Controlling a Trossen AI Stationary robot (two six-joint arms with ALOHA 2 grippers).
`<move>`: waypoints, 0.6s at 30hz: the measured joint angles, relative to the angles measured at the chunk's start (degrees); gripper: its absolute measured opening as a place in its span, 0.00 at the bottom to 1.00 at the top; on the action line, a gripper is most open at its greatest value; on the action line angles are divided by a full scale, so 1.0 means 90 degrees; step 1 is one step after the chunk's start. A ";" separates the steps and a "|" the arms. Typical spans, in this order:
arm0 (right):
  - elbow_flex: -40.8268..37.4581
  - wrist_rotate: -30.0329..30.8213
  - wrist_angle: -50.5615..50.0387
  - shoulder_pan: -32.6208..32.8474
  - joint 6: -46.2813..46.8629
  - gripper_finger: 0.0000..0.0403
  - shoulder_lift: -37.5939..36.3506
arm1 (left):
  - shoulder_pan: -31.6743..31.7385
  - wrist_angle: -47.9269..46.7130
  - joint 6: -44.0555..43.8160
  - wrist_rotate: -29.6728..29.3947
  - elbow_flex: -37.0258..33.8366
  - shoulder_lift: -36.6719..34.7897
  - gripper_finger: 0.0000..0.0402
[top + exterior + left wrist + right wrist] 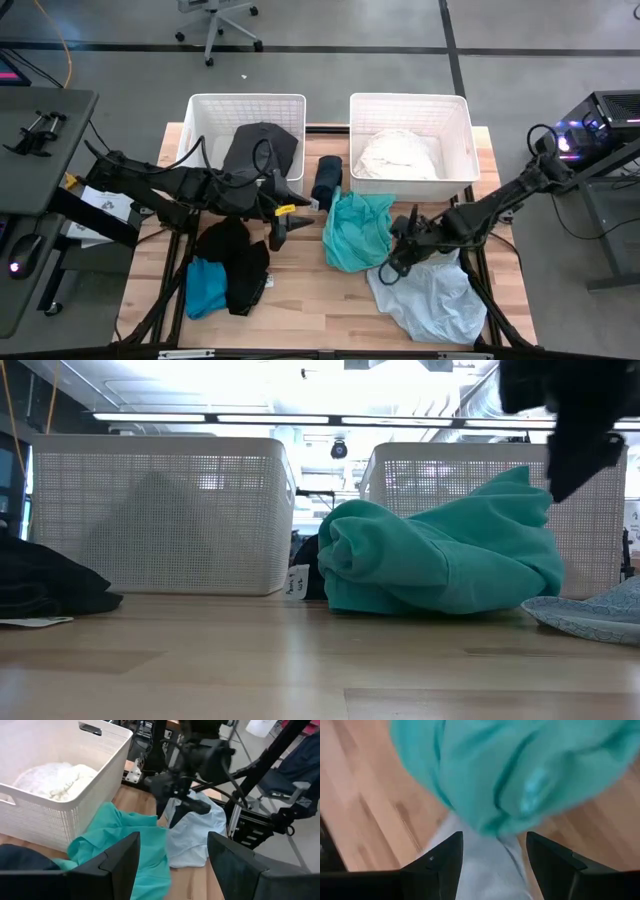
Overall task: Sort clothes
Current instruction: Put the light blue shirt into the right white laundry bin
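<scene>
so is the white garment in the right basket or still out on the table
In the basket. The white garment lies bunched inside the right white basket, walls around it; the left wrist view shows it there too.

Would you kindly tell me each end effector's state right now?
Left end effector: open, holding nothing.
Right end effector: open, empty, above the teal garment.
</scene>
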 joint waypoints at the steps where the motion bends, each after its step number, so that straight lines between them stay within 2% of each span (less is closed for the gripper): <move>1: -0.0133 0.0089 0.0311 -0.0074 0.0076 0.51 0.0001 | -0.0001 0.0005 -0.0005 0.0000 0.0000 0.0002 0.54; 5: -0.0674 0.0458 0.1220 -0.0449 0.0419 0.51 0.0124 | 0.0001 0.0059 -0.0248 -0.0083 0.0000 0.0002 0.54; 8: -0.1168 0.0464 0.2056 -0.0762 0.0562 0.50 0.0328 | 0.0001 0.0122 -0.0336 -0.0255 0.0000 0.0002 0.54; 10: -0.1500 0.0469 0.2747 -0.0909 0.0564 0.46 0.0533 | 0.0002 0.0173 -0.0340 -0.0353 0.0000 0.0002 0.54; 12: -0.1737 0.0582 0.3512 -0.0991 0.0566 0.38 0.0765 | 0.0003 0.0245 -0.0375 -0.0362 0.0000 0.0002 0.54; 16: -0.1812 0.0630 0.4299 -0.1025 0.0522 0.09 0.1096 | -0.0028 0.0502 -0.0398 -0.0325 0.0000 0.0002 0.54; 18: -0.1651 0.0545 0.4281 -0.1019 0.0379 0.04 0.1103 | -0.0099 0.0653 -0.0402 -0.0317 0.0000 -0.0008 0.54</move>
